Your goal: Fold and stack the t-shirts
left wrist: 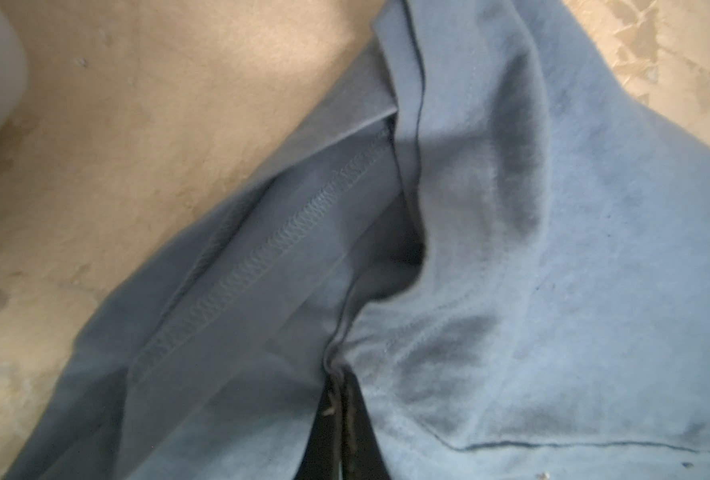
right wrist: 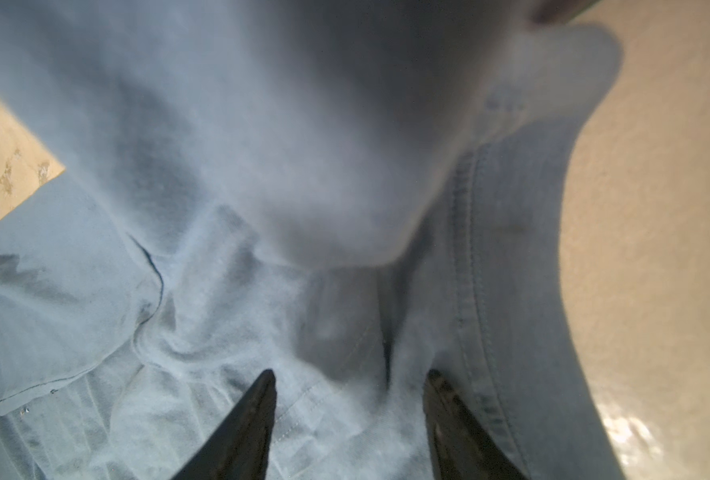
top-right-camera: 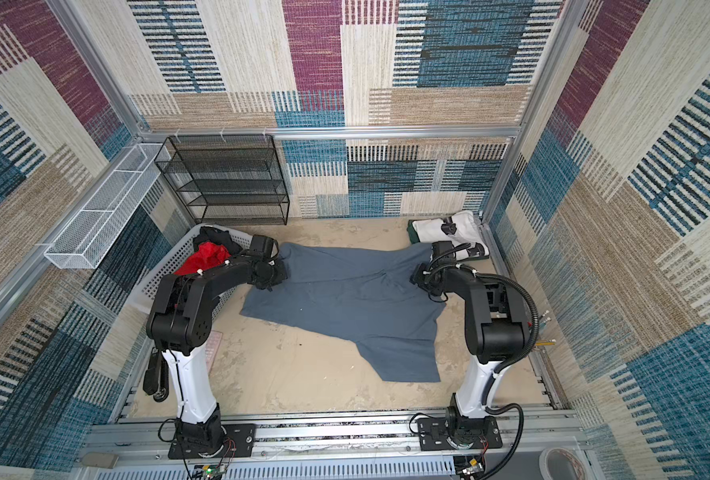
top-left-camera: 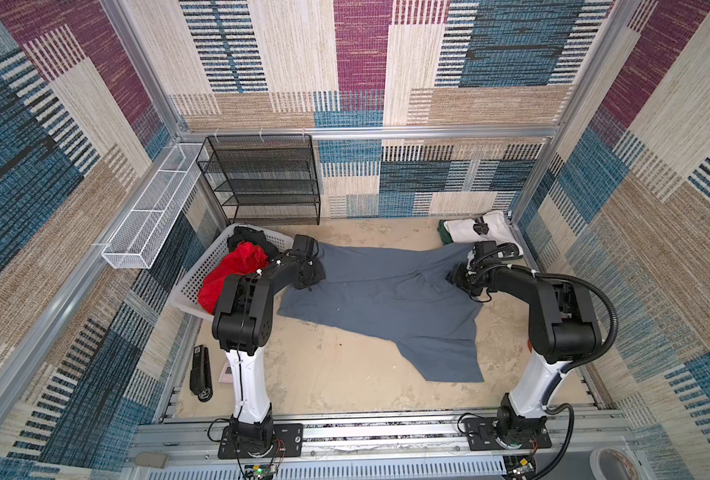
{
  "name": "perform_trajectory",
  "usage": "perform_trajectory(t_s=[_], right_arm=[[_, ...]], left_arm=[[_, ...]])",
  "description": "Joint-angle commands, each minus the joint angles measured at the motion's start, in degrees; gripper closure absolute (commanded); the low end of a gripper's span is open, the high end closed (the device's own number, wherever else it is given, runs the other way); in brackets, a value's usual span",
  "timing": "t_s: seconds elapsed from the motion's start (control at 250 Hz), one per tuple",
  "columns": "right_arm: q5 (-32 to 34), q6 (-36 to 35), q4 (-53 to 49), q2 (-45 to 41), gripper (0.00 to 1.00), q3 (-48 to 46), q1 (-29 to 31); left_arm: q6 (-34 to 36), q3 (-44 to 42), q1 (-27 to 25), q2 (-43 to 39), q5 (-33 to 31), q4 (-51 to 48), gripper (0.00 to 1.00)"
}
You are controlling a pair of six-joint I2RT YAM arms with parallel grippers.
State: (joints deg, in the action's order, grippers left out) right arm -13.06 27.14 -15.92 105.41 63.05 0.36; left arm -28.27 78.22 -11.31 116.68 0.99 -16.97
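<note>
On the left, a white basket [top-left-camera: 203, 266] holding red cloth [top-left-camera: 230, 270] borders the slate-grey t-shirt [top-left-camera: 386, 299]. The left gripper [left wrist: 347, 411] is clamped on its edge, and the right gripper [right wrist: 351, 376] gapes astride a fold near the white t-shirt [top-left-camera: 465, 227].

White perforated basket [top-left-camera: 202, 268], black mesh shelf [top-left-camera: 262, 183], white wire tray [top-left-camera: 149, 212]

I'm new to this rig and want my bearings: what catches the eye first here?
A slate-grey t-shirt sprawls across the middle, the left end effector pinching its edge and the right end effector open over its other side. A red cloth blazes in the white basket at left.
</note>
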Motion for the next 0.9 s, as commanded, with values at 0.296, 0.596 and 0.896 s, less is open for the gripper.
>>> perform_trajectory(t_s=[0.296, 0.596, 0.896], right_arm=[[-0.18, 0.44, 1.1, 0.33, 0.42, 0.48, 0.08], [-0.64, 0.34, 1.08, 0.68, 0.42, 0.44, 0.08], [-0.66, 0.35, 1.03, 0.5, 0.42, 0.37, 0.07]], left_arm=[[0.61, 0.51, 0.59, -0.75, 0.29, 0.11, 0.96], [0.12, 1.06, 0.68, -0.9, -0.41, 0.05, 0.86], [0.21, 1.46, 0.9, -0.73, -0.6, 0.1, 0.86]])
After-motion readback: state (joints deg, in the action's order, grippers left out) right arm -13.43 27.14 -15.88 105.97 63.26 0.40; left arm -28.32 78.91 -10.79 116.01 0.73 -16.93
